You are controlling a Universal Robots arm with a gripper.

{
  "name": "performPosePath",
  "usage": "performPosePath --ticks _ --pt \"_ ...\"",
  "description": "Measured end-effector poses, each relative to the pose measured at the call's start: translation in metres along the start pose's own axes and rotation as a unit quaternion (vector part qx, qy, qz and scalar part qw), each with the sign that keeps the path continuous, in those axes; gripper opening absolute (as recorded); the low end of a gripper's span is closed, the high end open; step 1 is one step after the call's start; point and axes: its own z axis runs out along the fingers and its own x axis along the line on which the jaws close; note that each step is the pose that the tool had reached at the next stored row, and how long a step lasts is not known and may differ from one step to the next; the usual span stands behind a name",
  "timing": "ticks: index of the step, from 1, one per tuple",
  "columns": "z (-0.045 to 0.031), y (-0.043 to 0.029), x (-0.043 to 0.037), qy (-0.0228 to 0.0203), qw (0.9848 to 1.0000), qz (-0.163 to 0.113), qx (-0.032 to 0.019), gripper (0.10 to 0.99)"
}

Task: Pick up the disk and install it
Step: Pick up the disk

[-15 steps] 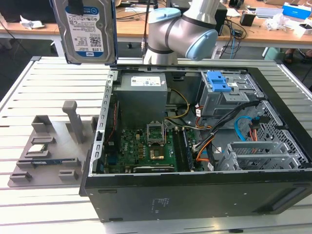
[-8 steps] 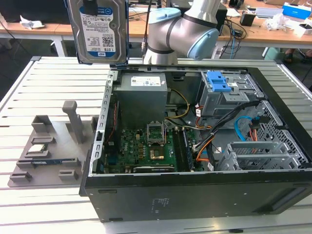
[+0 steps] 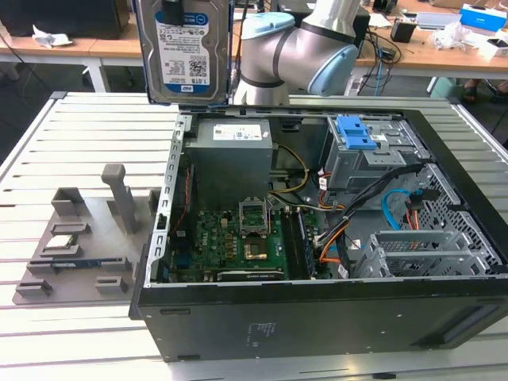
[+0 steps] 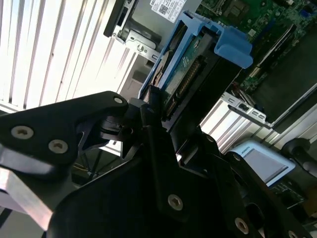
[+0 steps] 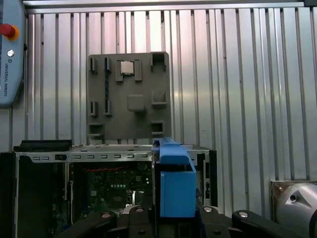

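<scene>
The disk (image 3: 184, 55), a silver drive with a white-and-blue label and blue side rails, hangs upright high above the back left corner of the open computer case (image 3: 317, 309). My gripper (image 3: 171, 11) is shut on its upper end. In the second wrist view the black fingers (image 4: 148, 124) clamp the disk (image 4: 190, 64) by its connector end, with the case's inside beyond it. In the first wrist view the disk's blue rail (image 5: 176, 186) rises edge-on between the fingers (image 5: 136, 218), over the case (image 5: 74, 163).
Inside the case sit a grey metal box (image 3: 232, 151), a green motherboard (image 3: 230, 242) and a drive cage with a blue clip (image 3: 355, 133). A grey parts fixture (image 3: 79, 238) lies on the slatted table at the exterior view's left. The arm (image 3: 294, 55) stands behind the case.
</scene>
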Motion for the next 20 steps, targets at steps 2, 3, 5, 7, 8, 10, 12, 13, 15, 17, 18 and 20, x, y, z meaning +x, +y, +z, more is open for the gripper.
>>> performPosePath --ticks 2,3,5,7,8,10,12,13,15,17,18,20 --pt "-0.0005 -0.0066 -0.0002 0.0 1.0 0.0 -0.0004 0.361" --pt "-0.0008 -0.0114 -0.0003 0.0 1.0 0.0 -0.0007 0.361" --pt "-0.0015 -0.0213 -0.0006 0.0 1.0 0.0 -0.0012 0.361" --pt "-0.002 -0.0281 -0.0008 0.0 1.0 0.0 -0.0016 0.361" --pt "-0.0023 -0.0327 -0.0009 0.0 1.0 0.0 -0.0018 0.361" --pt "-0.0031 -0.0428 -0.0012 0.0 1.0 0.0 -0.0024 0.361" --pt "-0.0036 -0.0502 -0.0014 0.0 1.0 0.0 -0.0029 0.361" --pt "-0.0038 -0.0528 -0.0015 0.0 1.0 0.0 -0.003 0.361" --pt "-0.0042 -0.0587 -0.0017 0.0 1.0 0.0 -0.0034 0.361" --pt "-0.0048 -0.066 -0.0019 0.0001 1.0 0.0 -0.0038 0.361" --pt "-0.0049 -0.0685 -0.002 0.0001 1.0 0.0 -0.0039 0.361" --pt "-0.0054 -0.0751 -0.0022 0.0001 1.0 0.0 -0.0043 0.361"
